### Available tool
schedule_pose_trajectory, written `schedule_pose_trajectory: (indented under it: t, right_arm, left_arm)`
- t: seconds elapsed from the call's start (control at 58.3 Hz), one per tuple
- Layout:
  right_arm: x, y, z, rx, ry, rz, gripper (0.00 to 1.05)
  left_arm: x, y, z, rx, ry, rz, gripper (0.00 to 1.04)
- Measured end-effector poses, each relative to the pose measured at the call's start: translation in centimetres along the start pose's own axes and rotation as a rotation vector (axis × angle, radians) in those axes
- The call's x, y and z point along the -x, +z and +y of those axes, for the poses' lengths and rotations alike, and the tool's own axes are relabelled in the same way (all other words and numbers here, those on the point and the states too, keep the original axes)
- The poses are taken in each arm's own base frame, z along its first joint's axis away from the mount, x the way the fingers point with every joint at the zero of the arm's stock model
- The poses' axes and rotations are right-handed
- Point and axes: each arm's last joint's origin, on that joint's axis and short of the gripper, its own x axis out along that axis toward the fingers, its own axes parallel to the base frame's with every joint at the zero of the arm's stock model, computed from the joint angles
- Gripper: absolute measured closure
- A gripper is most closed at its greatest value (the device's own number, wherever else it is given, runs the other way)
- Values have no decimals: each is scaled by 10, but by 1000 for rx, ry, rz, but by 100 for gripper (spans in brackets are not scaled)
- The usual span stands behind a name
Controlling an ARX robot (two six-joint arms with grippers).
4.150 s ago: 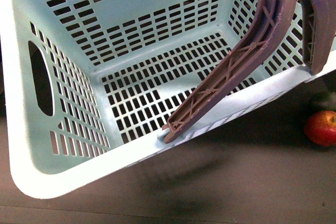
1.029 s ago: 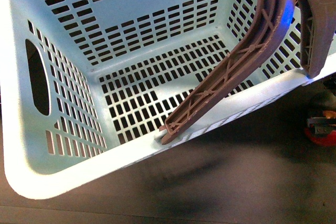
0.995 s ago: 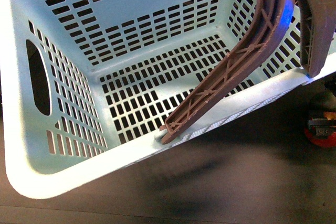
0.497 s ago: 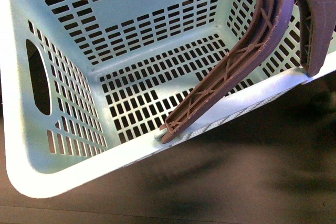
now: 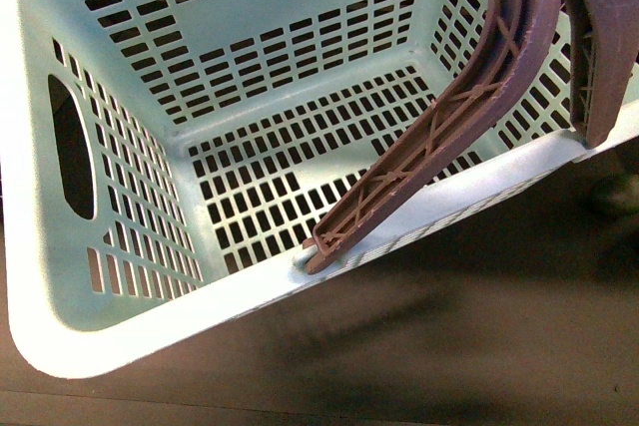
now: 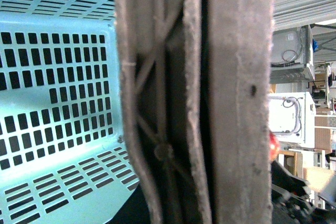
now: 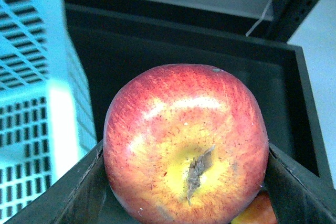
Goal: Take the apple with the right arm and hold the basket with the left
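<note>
Jaws of the right gripper [image 7: 185,195] pinch the apple [image 7: 186,135], one dark finger [image 7: 55,195] against each flank, with the pale basket [image 7: 31,103] close alongside. Four seconds ago the apple lay on the dark table [image 5: 449,346] at the front view's right edge; it is gone from that view now. Left gripper's jaws are out of sight and their state cannot be told, as the brown ribbed handles [image 6: 199,103] fill the left wrist view; the basket is tilted as before.
</note>
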Motion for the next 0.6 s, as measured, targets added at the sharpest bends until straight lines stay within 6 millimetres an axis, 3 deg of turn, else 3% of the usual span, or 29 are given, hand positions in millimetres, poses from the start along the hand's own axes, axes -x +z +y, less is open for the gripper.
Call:
schedule_pose_trajectory:
  t: [0.223,0.497,0.6]
  right_arm:
    - [15,16,42,-2,118,-64,31]
    - [15,-2,73,18,220,-5,31]
    - [13,-6,76,23,212,17,18]
  left_arm:
    - [0,0,0,0,0,0,90]
    - [0,0,0,0,0,-1,90]
    - [0,0,0,0,0,0,90]
